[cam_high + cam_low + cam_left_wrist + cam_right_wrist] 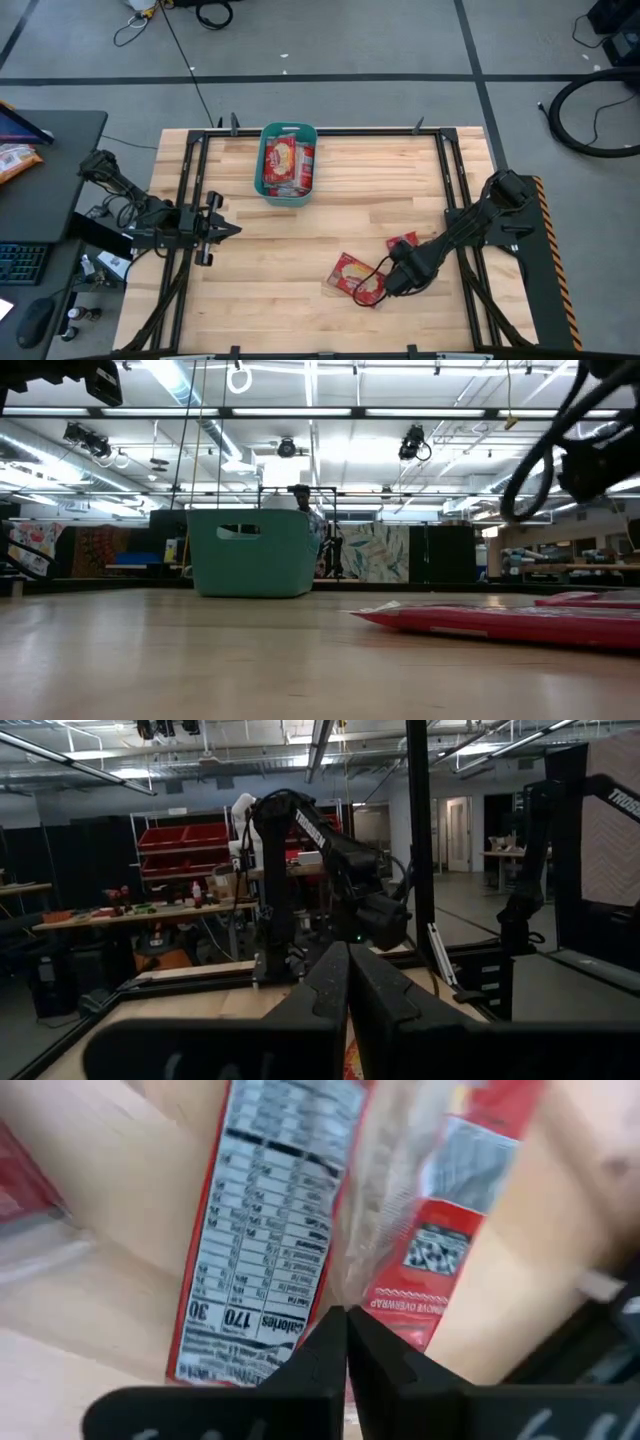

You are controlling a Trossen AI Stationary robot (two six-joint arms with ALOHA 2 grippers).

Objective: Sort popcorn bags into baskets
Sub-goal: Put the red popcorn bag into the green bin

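Note:
A teal basket stands at the table's far middle with red popcorn bags lying inside. Two more red bags lie flat on the wood at the near right: one with its popcorn front up, and another just beyond it with its nutrition panel up. My right gripper is shut at the farther bag. My left gripper waits shut at the table's left side, touching nothing. My right gripper has its shut fingertips at the clear seam flap running down the middle of the bag's printed back, near one short edge. It comes slanting down from the table's right. The fingertips hide the contact itself. The bag lies flat on the table.
Black frame rails run along the table's left and right sides. A desk with a keyboard and an orange snack packet sits off the left edge. Bare wood lies between the basket and the loose bags.

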